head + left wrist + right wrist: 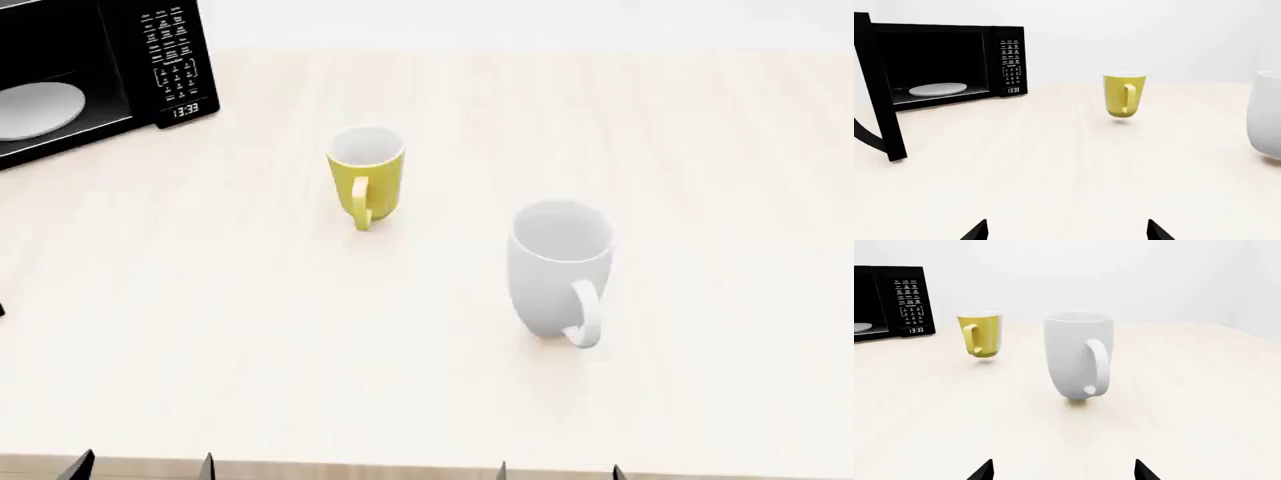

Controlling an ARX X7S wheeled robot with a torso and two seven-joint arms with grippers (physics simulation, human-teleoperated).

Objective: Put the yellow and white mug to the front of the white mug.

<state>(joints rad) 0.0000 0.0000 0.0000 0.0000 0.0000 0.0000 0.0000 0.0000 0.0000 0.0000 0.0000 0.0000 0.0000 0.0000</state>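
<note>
The yellow and white mug (366,178) stands upright on the table, its yellow handle turned toward me; it also shows as the yellow and white mug (1124,96) and the yellow and white mug (981,334). The taller white mug (559,264) stands to its right and nearer me, handle toward me, also seen as the white mug (1078,356) and, cut off at the frame edge, the white mug (1265,115). My left gripper (143,467) and right gripper (558,471) hover at the table's near edge, both open and empty, well short of the mugs.
A black microwave (94,70) with its door open (881,95) stands at the back left, a white plate (938,89) inside. The pale wooden table (267,330) stretches between the grippers and the mugs.
</note>
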